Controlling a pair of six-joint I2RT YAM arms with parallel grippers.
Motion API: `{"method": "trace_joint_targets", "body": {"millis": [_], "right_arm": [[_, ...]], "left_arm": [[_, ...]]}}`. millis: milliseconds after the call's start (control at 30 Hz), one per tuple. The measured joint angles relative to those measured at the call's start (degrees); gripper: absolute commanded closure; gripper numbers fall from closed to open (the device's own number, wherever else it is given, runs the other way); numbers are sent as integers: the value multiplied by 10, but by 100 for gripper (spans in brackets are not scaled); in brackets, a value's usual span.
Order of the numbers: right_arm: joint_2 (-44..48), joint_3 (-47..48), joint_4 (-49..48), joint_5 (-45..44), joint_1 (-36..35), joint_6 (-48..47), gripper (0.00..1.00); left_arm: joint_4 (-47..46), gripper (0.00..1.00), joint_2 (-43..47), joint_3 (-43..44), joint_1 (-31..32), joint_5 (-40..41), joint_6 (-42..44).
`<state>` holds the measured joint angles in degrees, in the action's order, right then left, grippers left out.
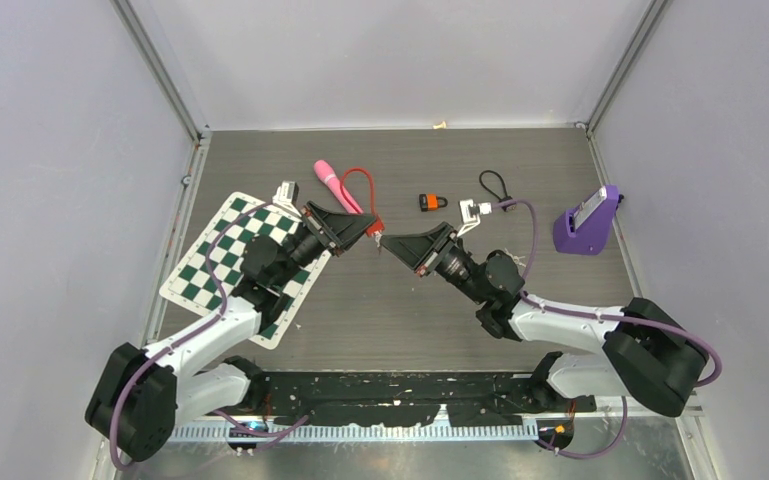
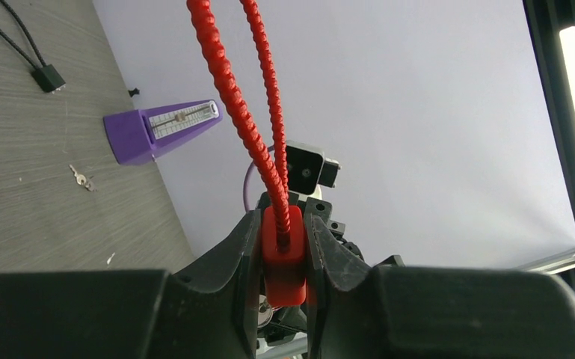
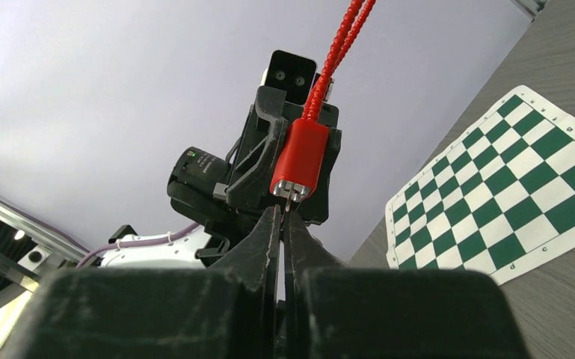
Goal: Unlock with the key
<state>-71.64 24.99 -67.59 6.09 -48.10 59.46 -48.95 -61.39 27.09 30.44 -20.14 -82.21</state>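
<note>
Left tool and right tool meet tip to tip above the table, top view. Left wrist: jaws clamp the red lock. Right wrist: tool pinched on the key, red lock dead ahead, key's long axis in line with its keyway end.

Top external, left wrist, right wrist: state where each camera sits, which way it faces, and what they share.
Top external: above and behind the bases, looking down on the table; both arms show.
Left wrist: on the left arm, facing the right arm; left end effector clamps the red lock.
Right wrist: on the right arm, facing the left arm; shut right end effector pinches the key under the lock.
Shared: all three show the red lock; the wrist views face each other.
</note>
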Motion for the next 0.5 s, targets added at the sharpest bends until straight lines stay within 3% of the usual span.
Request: {"method": "trace_joint_targets", "body": {"millis": [500], "right_arm": [[-29,32,-9,86,45,27,95]], "left_arm": [[42,100,48,-2,25,66,57]]}}
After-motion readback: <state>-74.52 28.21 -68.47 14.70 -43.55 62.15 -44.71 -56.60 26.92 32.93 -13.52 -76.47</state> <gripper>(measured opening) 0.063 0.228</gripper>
